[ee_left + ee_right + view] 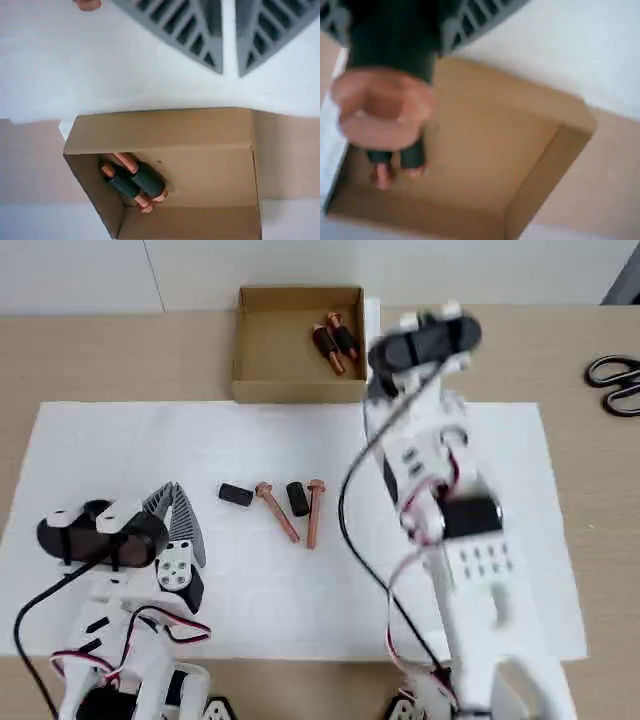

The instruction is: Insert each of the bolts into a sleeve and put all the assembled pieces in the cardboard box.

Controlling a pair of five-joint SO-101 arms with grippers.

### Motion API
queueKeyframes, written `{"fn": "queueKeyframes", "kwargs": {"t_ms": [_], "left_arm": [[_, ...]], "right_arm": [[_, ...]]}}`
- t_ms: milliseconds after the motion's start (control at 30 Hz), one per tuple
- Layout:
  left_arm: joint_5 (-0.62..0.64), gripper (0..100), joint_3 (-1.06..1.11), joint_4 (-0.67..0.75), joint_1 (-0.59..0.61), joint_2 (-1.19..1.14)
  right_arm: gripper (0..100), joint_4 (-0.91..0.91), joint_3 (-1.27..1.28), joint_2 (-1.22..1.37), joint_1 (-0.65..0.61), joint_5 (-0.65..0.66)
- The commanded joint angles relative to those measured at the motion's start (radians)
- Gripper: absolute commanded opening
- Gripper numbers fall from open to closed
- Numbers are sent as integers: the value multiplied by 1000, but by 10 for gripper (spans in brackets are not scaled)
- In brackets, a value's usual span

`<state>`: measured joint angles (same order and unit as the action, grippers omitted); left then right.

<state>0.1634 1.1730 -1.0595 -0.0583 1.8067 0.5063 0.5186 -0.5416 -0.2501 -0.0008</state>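
The cardboard box point(298, 392) stands at the table's far middle with two assembled pieces point(335, 342) in its right part. They lie side by side in a corner of the box point(200, 130) in the left wrist view, pieces point(134, 182). On the white sheet lie two loose copper bolts point(278, 510) point(314, 512) and two black sleeves point(236, 494) point(297, 498). My right gripper point(395, 30) is shut on a black sleeve with a copper bolt point(385, 102) in it, just right of the box point(550, 165). My left gripper point(229, 45) hangs low over the sheet, left of the loose parts, fingers together and holding nothing.
A white paper sheet point(120, 450) covers the middle of the wooden table. Black scissors point(615, 383) lie at the far right edge. The right arm point(450, 500) stretches from the near edge up to the box's right side.
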Motion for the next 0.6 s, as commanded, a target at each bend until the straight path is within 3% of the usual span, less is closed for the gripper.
{"fn": "queueKeyframes", "kwargs": {"t_ms": [0, 67, 167, 267, 567], "left_arm": [[3, 6, -4, 23, 5, 12], [3, 6, -4, 23, 5, 12], [3, 6, -4, 23, 5, 12], [3, 6, -2, 23, 5, 12], [-2, 6, 33, 23, 5, 12]], "right_arm": [[4, -188, -130, 137, 5, 0], [4, -344, -135, 222, 2, 15], [4, -526, -180, 361, 2, 146], [3, -496, -302, 507, -15, 230], [3, -354, -778, 943, -53, 232]]}}
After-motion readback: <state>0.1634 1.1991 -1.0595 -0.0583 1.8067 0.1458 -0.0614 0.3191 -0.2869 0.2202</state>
